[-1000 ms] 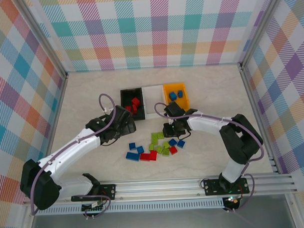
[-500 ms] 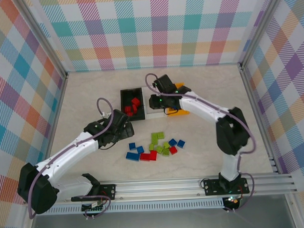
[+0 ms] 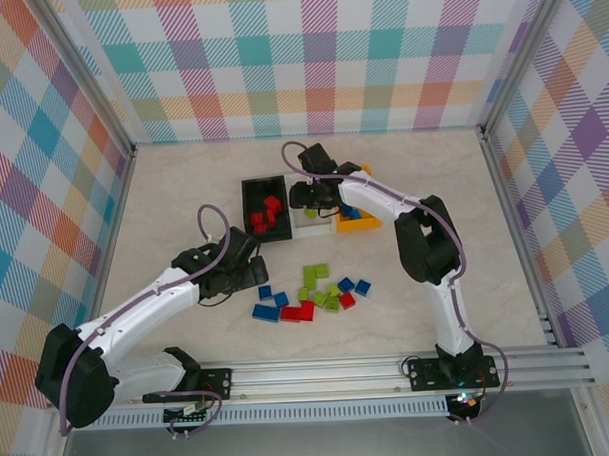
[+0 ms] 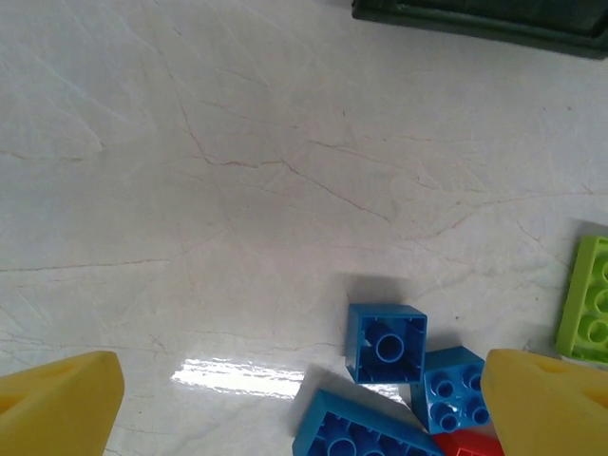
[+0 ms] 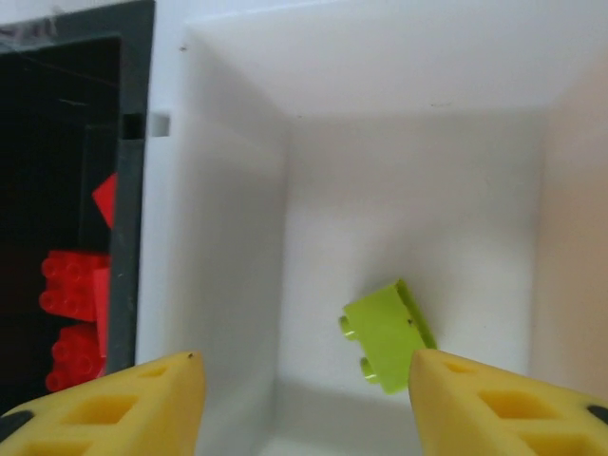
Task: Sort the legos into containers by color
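Right now our right fingers [image 5: 104, 404] hang spread apart over the white bin [image 5: 228, 190], holding nothing. A lime green brick [image 5: 388, 334] lies tilted on the bin floor between the two tips and a little beyond them, free of both. We judge that this open stance suits a release, since green seems to belong in this bin. Left of these fingers, past the bin wall, the black bin [image 5: 138, 142] holds red bricks [image 5: 71, 285], so each colour gets its own container.

Our left fingers [image 4: 57, 404] are also wide open and empty, low over the surface [image 4: 237, 190]. Between them, nearer the right-hand tip, sits a square blue brick [image 4: 385, 342], just beside a second blue brick [image 4: 451, 389] and an oblong blue one [image 4: 356, 437]. We read the wide spread as room to straddle one blue piece, though the crowding neighbours could get nudged or pinched along with it. Its likely home is the orange-yellow bin [image 3: 362, 224], well beyond the left fingers, where blue already lies
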Robot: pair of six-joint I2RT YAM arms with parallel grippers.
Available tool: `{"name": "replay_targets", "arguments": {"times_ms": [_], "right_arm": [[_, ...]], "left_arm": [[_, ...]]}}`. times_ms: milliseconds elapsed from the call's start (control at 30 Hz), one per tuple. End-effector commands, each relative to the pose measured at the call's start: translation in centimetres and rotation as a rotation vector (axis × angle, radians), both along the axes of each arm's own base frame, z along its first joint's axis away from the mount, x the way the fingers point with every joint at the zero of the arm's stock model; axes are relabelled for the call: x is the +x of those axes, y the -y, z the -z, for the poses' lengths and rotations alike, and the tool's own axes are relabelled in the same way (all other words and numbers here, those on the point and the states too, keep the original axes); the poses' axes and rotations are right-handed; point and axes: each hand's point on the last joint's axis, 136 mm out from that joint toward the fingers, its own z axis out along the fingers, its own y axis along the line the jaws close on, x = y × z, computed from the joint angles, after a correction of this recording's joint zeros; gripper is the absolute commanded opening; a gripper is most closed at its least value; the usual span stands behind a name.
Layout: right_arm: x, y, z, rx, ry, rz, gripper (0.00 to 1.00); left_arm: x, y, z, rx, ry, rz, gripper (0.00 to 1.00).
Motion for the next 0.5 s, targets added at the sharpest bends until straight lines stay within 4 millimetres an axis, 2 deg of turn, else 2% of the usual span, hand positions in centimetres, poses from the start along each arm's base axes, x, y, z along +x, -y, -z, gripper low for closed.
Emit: {"name": "replay_targets", "arguments": {"times_ms": [0, 100, 300, 467], "right_arm": [[-0.9, 0.2, -5.5, 0.072, 0.084, -0.009, 0.61], [-2.9, 1.4, -6.2, 0.087, 0.087, -0.005, 0.62], [-6.2, 3.9, -7.2, 0.101, 0.108, -0.005, 0.62], [-8.0, 5.4, -7.8, 0.101, 0.125, 0.001, 0.61]], "left_arm": [[0.0, 1.3, 1.0, -0.013, -0.048, 0.066, 0.92], [0.0, 2.4, 1.9, 0.021, -0.089, 0.118, 0.91], [-0.2, 3.7, 5.3, 0.084, -0.172, 0.159, 0.79], [0.4, 4.6, 6.4, 0.09, -0.172, 0.17, 0.74]]}}
